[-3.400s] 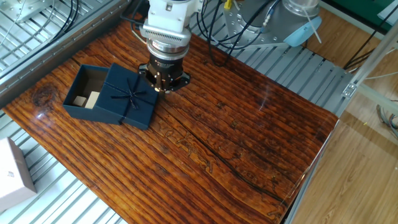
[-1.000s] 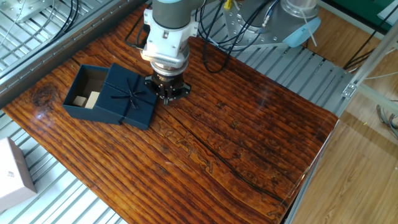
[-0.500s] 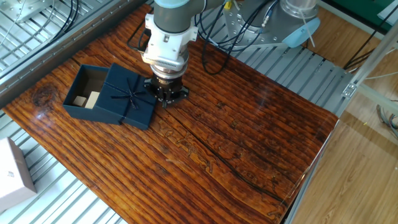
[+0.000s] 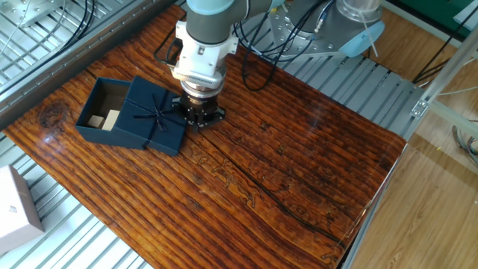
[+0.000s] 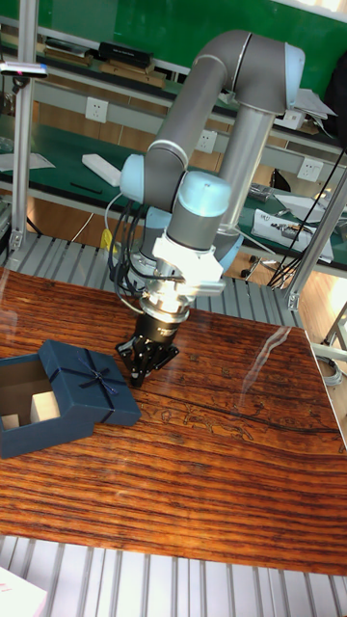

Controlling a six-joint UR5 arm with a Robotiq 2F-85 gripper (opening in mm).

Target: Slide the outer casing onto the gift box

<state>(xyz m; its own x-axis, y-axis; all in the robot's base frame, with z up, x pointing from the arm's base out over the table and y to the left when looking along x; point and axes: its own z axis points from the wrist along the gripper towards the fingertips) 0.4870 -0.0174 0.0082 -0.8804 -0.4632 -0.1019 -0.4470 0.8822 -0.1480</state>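
Note:
The outer casing (image 4: 153,116), a navy sleeve with a thin ribbon bow on top, lies partway over the right portion of the gift box (image 4: 89,133). The left half of the box stands uncovered, showing brown inner walls and pale blocks (image 4: 104,119). My gripper (image 4: 198,116) points down at the sleeve's right edge, low over the table; its dark fingers look shut with nothing between them. From the tall fixed view the gripper (image 5: 135,372) sits just right of the casing (image 5: 89,386), with the gift box (image 5: 19,429) sticking out to the left.
A plain white box (image 4: 15,205) rests on the metal slats off the table's near-left corner. The wooden tabletop (image 4: 284,172) stretches right of the gripper. Cables (image 4: 276,41) and grey equipment crowd the back edge.
My gripper has come down and edged slightly right and toward the front, beside the casing's right edge. The casing and the gift box have not moved.

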